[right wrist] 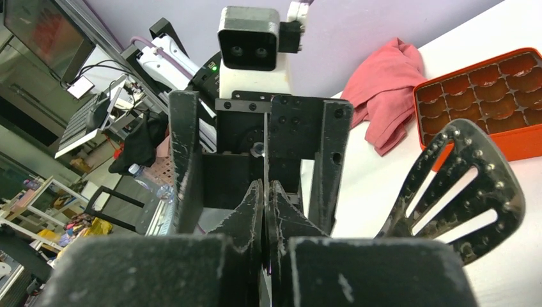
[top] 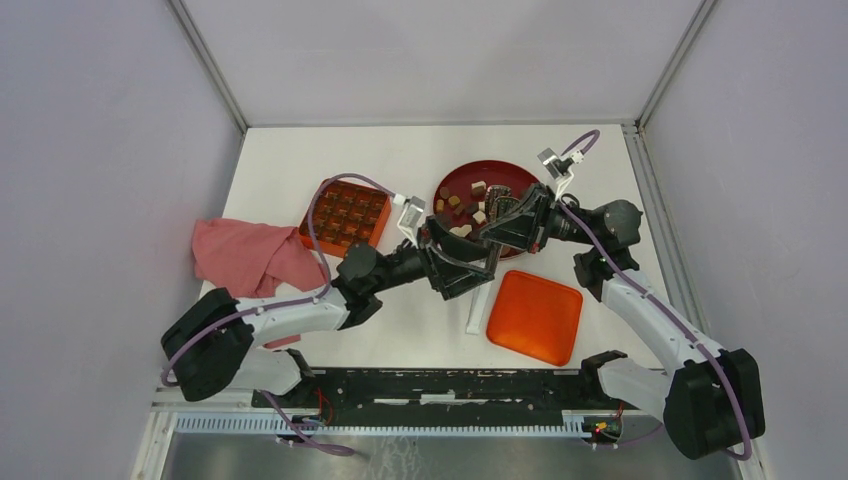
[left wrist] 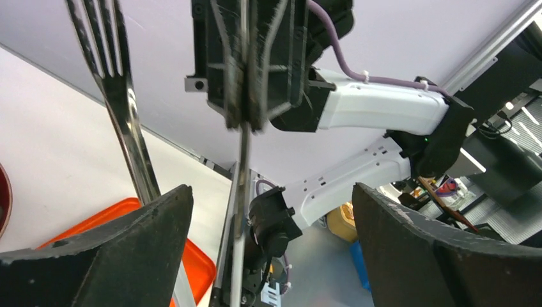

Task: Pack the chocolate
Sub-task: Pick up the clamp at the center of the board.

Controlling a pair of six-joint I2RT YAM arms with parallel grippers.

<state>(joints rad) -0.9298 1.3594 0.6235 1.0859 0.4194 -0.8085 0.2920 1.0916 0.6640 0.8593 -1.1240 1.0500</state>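
While scanning from above, find chocolate point(top: 455, 201) loose on red plate point(top: 470, 168), orange box point(top: 345, 213) apart to its left; left wrist: left claw point(left wrist: 271, 192) released wide, right claw point(left wrist: 246, 125) clenched on thin metal handle point(left wrist: 241, 166); right wrist: same clench; should back left claw straight off, keeping clear of handle.

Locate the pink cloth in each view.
Top: pink cloth at the left, beside the orange box.
Left wrist: not in it.
Right wrist: cloth upper right, left of the box.
Shared landmark: the orange box, in top and right wrist only.
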